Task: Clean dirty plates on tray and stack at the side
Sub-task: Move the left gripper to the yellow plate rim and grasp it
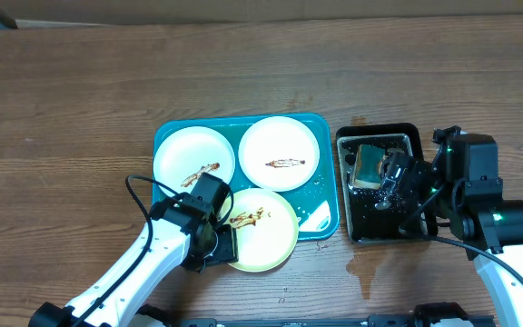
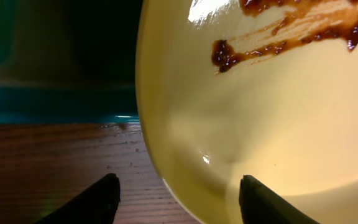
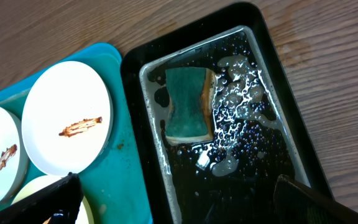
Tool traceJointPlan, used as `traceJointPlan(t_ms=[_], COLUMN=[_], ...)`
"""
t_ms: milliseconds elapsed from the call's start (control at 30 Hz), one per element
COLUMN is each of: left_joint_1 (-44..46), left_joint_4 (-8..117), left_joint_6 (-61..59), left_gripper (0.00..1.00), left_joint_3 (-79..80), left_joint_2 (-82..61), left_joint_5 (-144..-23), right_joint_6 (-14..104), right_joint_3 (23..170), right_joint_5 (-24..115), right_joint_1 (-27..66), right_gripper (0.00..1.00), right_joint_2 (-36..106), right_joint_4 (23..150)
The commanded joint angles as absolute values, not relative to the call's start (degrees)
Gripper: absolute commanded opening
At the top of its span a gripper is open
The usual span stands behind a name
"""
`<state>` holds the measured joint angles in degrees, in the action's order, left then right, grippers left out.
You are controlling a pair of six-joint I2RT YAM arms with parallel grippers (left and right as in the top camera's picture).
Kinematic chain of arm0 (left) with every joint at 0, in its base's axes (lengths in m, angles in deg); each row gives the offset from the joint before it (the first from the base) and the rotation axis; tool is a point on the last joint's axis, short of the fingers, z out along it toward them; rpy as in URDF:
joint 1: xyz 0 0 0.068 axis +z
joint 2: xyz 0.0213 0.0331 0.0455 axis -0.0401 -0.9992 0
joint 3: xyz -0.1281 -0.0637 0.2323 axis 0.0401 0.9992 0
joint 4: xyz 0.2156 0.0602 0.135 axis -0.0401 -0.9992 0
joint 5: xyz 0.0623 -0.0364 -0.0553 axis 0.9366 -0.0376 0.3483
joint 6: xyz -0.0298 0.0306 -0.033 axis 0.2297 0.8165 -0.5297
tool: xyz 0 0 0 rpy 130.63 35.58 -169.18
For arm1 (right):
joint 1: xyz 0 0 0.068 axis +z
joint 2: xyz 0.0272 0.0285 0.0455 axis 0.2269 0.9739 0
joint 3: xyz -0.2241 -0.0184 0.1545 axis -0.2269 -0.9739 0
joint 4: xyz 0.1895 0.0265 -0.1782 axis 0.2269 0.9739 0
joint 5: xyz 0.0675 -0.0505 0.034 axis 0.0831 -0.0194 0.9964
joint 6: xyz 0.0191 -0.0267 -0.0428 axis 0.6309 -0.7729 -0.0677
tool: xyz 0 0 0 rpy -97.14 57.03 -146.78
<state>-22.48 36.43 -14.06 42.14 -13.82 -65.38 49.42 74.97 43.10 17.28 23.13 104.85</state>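
Left gripper is open, nothing gripped. The rim of the yellow-green plate is seen passing between its fingers; no contact can be made out. That plate lies just ahead and to the right of the gripper, at the near edge of the blue tray, overhanging the tray's front rim above the wooden table. It is round, so no long axis; the overhanging rim is judged the only grip point. A brown smear is seen near its centre. The left arm is clearly the nearer one.

First white plate is set at the tray's back left and second white plate at back right, both smeared, both flat inside the tray.

Black tray is placed just right of the blue tray, with water and droplets in it. The sponge lies in it, green face up, long axis along the tray's length.

Right gripper hangs over the black tray, jaws wide apart, empty. The sponge is straight ahead of it, so its short side would be spanned by the jaws. Little room is left between the sponge and the tray wall on the blue-tray side, more on the other.

Surfaces are judged slick. A puddle is seen on the table in front of the black tray.
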Motion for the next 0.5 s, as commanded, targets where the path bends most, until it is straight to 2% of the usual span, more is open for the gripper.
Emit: traceJointPlan(t_ms=[0,200,467], left_joint_1=[-22.9,-22.8,-22.7], left_joint_4=[37.8,38.0,39.7], left_joint_6=[-14.3,-14.3,-14.1], left_gripper=[0.54,0.24,0.17], left_joint_3=[42.9,42.9,42.5], left_joint_2=[-14.1,-14.1,-14.1], left_joint_5=[-67.6,-67.2,-65.5], right_joint_6=[49.3,49.3,49.3], right_joint_3=[76.6,76.6,76.6], right_joint_5=[42.6,42.6,42.6], right_joint_1=[17.6,17.6,17.6], right_gripper=[1.0,1.0,1.0], right_joint_2=[22.8,22.8,22.8], right_joint_4=[104.7,104.7,104.7])
